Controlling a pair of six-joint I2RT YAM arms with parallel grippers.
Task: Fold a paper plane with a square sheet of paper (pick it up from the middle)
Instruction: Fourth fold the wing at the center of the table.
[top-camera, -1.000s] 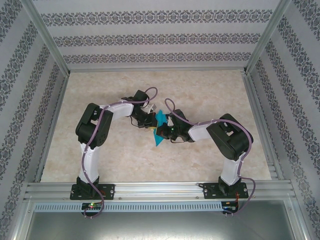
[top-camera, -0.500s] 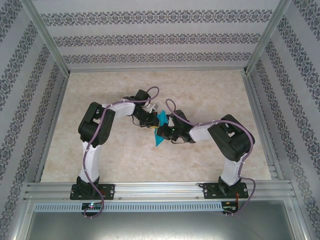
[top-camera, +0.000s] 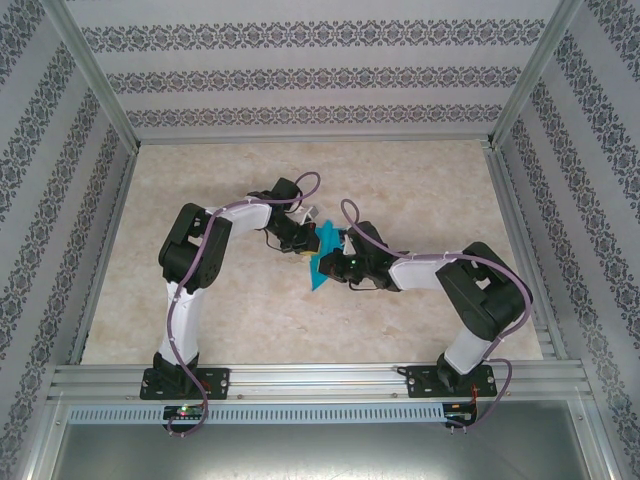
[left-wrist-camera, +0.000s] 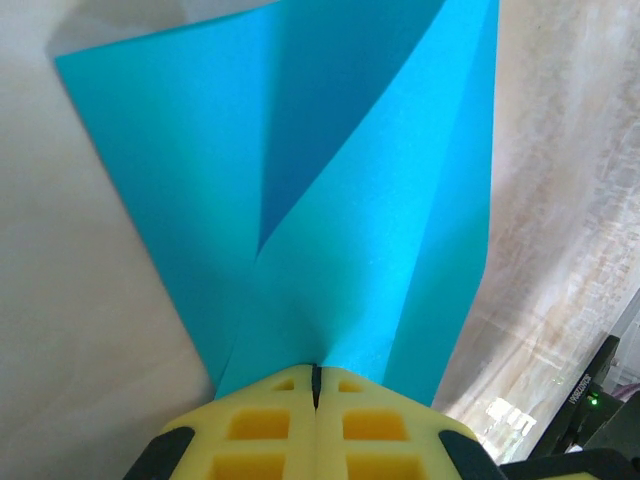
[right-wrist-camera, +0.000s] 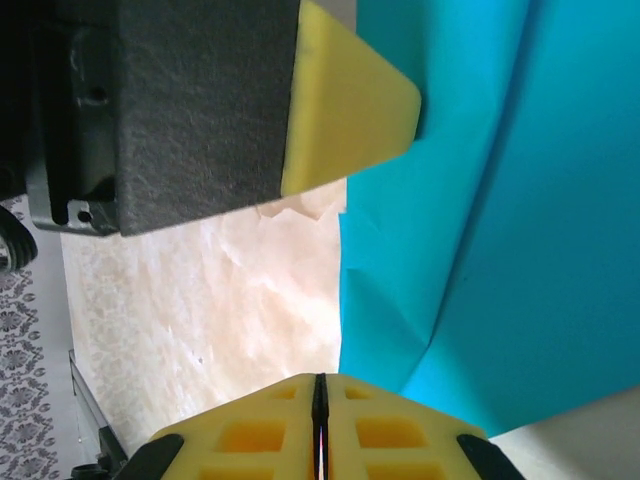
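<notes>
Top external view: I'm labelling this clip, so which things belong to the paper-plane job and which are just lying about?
Job: part-folded teal paper; left jaws, shut on it; right jaws at its edge.
Lying about: marbled table; patterned walls; aluminium frame.

Rig body check: your two arms as they look on the surface.
Your left arm (top-camera: 181, 318) and right arm (top-camera: 463, 347) match: white shell links, bulky black joint housings, black base plates (top-camera: 185, 381), and a lilac cable (top-camera: 236, 208) running along each. A green light (top-camera: 352, 263) glows at the right wrist. Left fingers (left-wrist-camera: 262, 428) and right fingers (right-wrist-camera: 262, 436) are yellow foam pads with square recesses, on black mounts.
</notes>
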